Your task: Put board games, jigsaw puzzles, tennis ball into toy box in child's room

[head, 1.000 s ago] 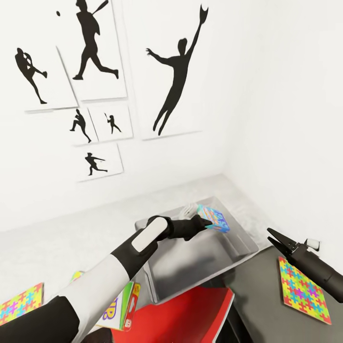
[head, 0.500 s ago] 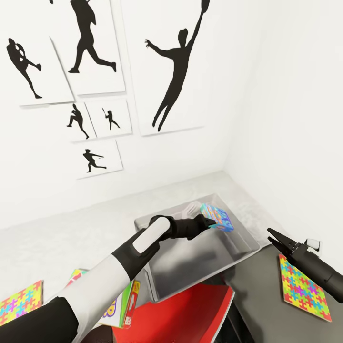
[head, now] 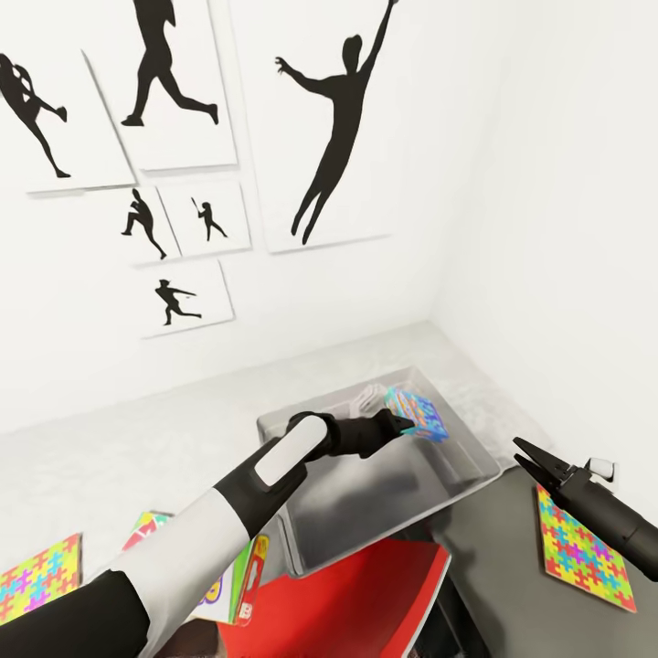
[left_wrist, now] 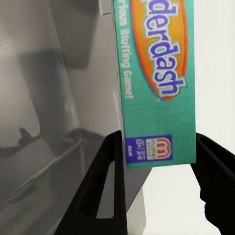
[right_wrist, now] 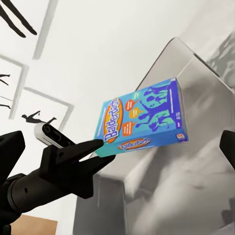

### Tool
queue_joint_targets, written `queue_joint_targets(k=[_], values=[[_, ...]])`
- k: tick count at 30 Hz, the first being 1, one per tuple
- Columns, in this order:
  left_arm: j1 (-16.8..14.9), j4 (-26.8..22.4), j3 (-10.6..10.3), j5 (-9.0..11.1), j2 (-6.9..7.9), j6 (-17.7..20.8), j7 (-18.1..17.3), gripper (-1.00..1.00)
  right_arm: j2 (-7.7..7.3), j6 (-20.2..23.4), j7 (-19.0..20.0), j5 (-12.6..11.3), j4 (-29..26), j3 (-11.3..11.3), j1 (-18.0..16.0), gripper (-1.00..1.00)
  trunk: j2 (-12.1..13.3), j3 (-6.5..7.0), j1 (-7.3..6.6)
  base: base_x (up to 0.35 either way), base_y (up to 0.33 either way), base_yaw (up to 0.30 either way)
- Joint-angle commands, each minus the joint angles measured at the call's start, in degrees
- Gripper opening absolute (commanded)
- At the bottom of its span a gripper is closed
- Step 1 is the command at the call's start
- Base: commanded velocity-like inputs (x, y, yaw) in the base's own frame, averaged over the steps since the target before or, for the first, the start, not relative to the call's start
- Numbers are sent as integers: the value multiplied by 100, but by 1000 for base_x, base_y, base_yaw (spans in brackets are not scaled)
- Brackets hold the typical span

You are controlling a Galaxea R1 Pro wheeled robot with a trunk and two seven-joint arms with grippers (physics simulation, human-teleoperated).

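Left pincer (head: 400,425) pinching blue game (head: 418,413) by one short end, held in the air over far end of toy box (head: 480,457), well above its floor; in left wrist view fingers (left_wrist: 105,186) clamp the box's narrow edge, "Balderdash" lettering readable on game (left_wrist: 156,83); in right wrist view game (right_wrist: 142,122) hangs tilted over grey tray (right_wrist: 196,68), so likely carried there for a drop inside; not yet released. Right pincer (head: 535,461) holding nothing, black tips spread wide apart; parked beside the box's right rim, above dark cabinet top (head: 493,557), likely kept clear of the left arm's path. One jigsaw puzzle (head: 583,546) flat on that dark top under right arm; second puzzle (head: 37,578) flat on bench (head: 110,466) at far left; Skip-Bo game (head: 233,585) partly under left forearm, near the box's front corner; red flat item (head: 356,603) at front, overlapping the box's near edge, identity unclear. Toy box interior looks bare apart from shadows. Bench pale grey, running into room corner; white walls; black silhouette posters (head: 338,119) of ball players on left wall; small white camera (head: 600,470) on right pincer.
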Motion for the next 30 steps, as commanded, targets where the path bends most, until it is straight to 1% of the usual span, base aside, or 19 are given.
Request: queue_joint_targets(k=[1, 25, 30], values=[[-4, -9, -3, 64, 0, -14, 52, -100, 0, 24, 26, 14, -1, -8, -6, 100, -11, -20, 3, 0, 0, 0], [-3, -180, -12, 63, 0, -56, 51, -100, -1, 24, 26, 17, -1, -12, -6, 100, -11, -246, 3, 0, 0, 0], [-3, -182, -12, 63, 0, -56, 49, -100, 1, 14, 39, 14, -1, -25, -6, 100, -11, -267, 3, 0, 0, 0]])
